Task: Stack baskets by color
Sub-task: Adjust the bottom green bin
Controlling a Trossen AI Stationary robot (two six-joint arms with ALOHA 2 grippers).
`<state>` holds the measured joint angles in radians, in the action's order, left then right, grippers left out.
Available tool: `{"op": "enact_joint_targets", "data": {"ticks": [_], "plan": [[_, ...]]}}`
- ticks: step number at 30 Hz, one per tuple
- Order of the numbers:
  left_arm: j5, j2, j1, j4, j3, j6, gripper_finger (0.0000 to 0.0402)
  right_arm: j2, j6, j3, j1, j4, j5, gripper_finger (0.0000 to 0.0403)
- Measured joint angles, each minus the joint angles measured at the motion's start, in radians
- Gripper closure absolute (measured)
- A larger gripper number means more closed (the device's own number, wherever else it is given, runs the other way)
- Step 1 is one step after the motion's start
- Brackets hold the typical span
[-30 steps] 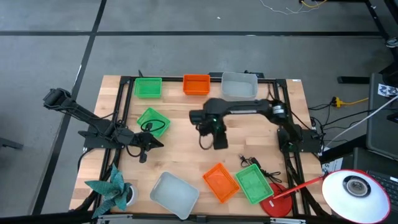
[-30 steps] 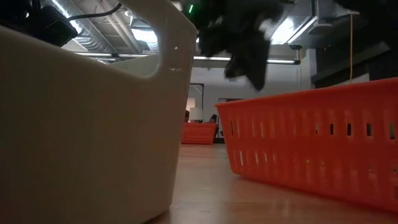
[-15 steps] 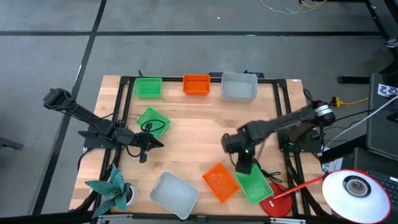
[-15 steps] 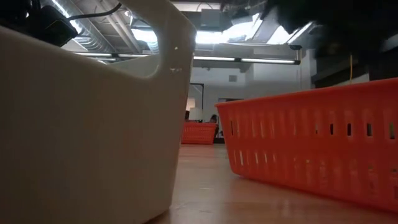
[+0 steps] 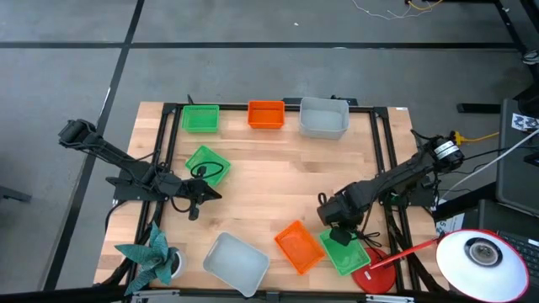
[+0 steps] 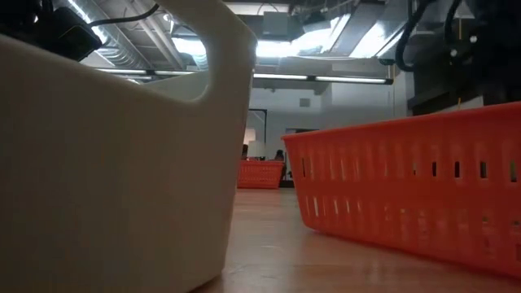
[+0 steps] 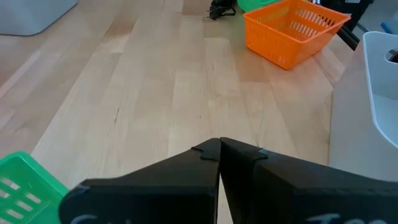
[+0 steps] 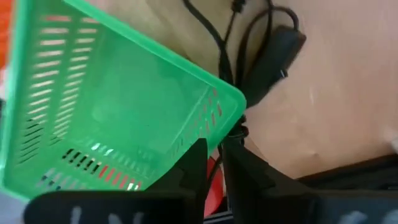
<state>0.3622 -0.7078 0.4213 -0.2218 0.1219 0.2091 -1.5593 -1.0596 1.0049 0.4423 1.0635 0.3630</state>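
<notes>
Along the far edge stand a green basket (image 5: pixel 200 118), an orange one (image 5: pixel 266 114) and a pale grey one (image 5: pixel 324 117). A second green basket (image 5: pixel 207 164) lies left of centre. Near the front stand a pale grey basket (image 5: pixel 236 263), an orange basket (image 5: pixel 297 246) and a green basket (image 5: pixel 347 252). My right gripper (image 8: pixel 214 152) points down over this last basket's wall beside a corner (image 8: pixel 236 102), with a narrow slit between its fingers. My left gripper (image 7: pixel 219 149) is shut and holds nothing, at the left near the second green basket. My right gripper stands at the top edge of the near green basket's wall (image 8: pixel 208 127), close to a corner, coming from above. Whether its fingers touch the wall I cannot tell.
A black cable and plug (image 8: pixel 273 50) lie on the wood just beyond the near green basket. A red lamp base (image 5: pixel 372 278) and a white lamp head (image 5: pixel 480 252) crowd the near right corner. A teal plant in a white pot sits at the near left.
My right gripper has swung from the table's middle toward the near right corner, sinking and rolling about its own axis, and now stands over the near green basket. No basket has moved.
</notes>
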Motion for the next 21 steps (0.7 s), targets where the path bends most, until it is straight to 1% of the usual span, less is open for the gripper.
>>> {"op": "enact_joint_targets", "data": {"ticks": [12,21], "plan": [[0.000,0.000,0.000,-0.005,0.000,0.001,0.0401,0.000,-0.015,-0.017,-0.001,-0.078,0.006,0.0350],[0.000,0.000,0.000,-0.005,0.000,0.001,0.0401,0.000,-0.174,-0.017,-0.002,-0.081,0.006,0.0350]]}}
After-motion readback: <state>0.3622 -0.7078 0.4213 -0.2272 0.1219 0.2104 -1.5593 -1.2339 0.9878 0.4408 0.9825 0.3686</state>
